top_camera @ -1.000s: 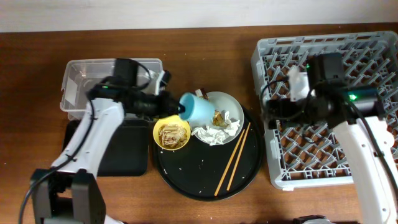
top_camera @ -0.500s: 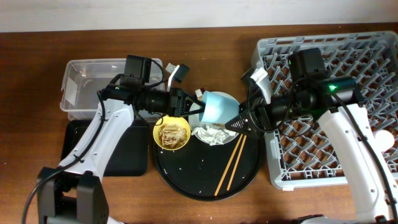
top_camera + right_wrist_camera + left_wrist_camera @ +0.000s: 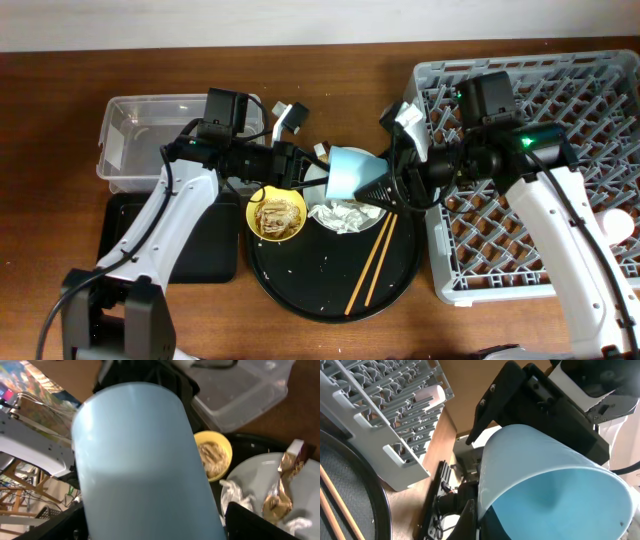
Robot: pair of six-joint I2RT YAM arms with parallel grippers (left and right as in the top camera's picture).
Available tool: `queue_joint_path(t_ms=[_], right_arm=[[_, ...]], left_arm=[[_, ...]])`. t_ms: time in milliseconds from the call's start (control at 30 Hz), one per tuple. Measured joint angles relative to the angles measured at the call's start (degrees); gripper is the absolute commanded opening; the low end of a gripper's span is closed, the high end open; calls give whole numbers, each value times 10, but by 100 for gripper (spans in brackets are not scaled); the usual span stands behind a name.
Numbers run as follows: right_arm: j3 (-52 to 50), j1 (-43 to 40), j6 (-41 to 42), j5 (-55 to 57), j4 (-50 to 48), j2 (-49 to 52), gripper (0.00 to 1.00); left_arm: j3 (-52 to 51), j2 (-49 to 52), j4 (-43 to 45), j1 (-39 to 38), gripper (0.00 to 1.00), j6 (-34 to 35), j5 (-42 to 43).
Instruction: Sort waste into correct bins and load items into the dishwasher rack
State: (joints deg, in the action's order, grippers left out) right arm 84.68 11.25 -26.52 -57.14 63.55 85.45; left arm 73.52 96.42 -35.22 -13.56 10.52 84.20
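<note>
hidden or unclear first. found most of the pale plate point(image 3: 255, 472) covered from overhead by the light blue cup point(image 3: 352, 176) and both arms. cannot find the gold-brown wrapper point(image 3: 282, 479) from overhead at all; picked it up only in the right wrist view, lying on the plate beside crumpled white tissue point(image 3: 345, 215). lost most of the right wrist view to the cup's outer wall. logged a pale pink cup point(image 3: 620, 224), small in view, at the right edge of the dishwasher rack point(image 3: 480, 265).

cup in the air above the plate, on its side, mouth toward the left arm. left tool point(image 3: 310, 172) clamped on the rim, one finger point(image 3: 469, 516) outside the wall, the other inside. right tool point(image 3: 388, 190) spread apart, flanking the end away from the left tool; cannot tell whether the pads touch.

elsewhere: small yellow bowl point(image 3: 251, 212) with brownish shredded scraps point(image 3: 277, 215) on the round black tray point(image 3: 300, 285), just beside the plate. wooden chopsticks point(image 3: 375, 250) side by side on that tray, near the tissue. clear plastic box point(image 3: 125, 150) and shallow black tray point(image 3: 205, 255) at the counter's left, partly under the left arm.

surface: brown wood counter point(image 3: 60, 80), pale wall strip point(image 3: 200, 20) along the far edge. blurred frames and colour patches behind the cup in the right wrist view, not identifiable.
</note>
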Motion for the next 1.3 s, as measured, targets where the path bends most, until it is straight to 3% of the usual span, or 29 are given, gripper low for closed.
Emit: queue_joint_path(t_ms=[167,433,467,533,600,667,800,1000,1133,1300], right_arm=[[0,0,-4,-15,-9,0,72],[0,0,-5,-24,-8,0,70],[0,0,-5,-24,-8,0,68],[0,0,-5,-28,-8,0,64],[0,0,-3,-16,-9,-1,54],[0,0,0,13,-1,1,52],[0,0,53,135,24,1,41],[48,-14,173,344,119,1,41],[117,-115,261,439,171,2,40],[156,-287,326,525,212,9,40]], left_arm=[[0,0,1,0,0,0,-1],[0,0,7,0,1,0,-2],[0,0,8,0,6,0,-2],[0,0,11,1,31,1,-2],[0,0,10,-2,38,1,-17],[1,-1,-16,-7,38,1,-75],[2,-1,-72,-11,42,-2,-280],[2,-81,-155,16,42,-6,-502],[2,-169,-223,68,42,-7,-615],[2,-185,-233,95,42,-7,-655]])
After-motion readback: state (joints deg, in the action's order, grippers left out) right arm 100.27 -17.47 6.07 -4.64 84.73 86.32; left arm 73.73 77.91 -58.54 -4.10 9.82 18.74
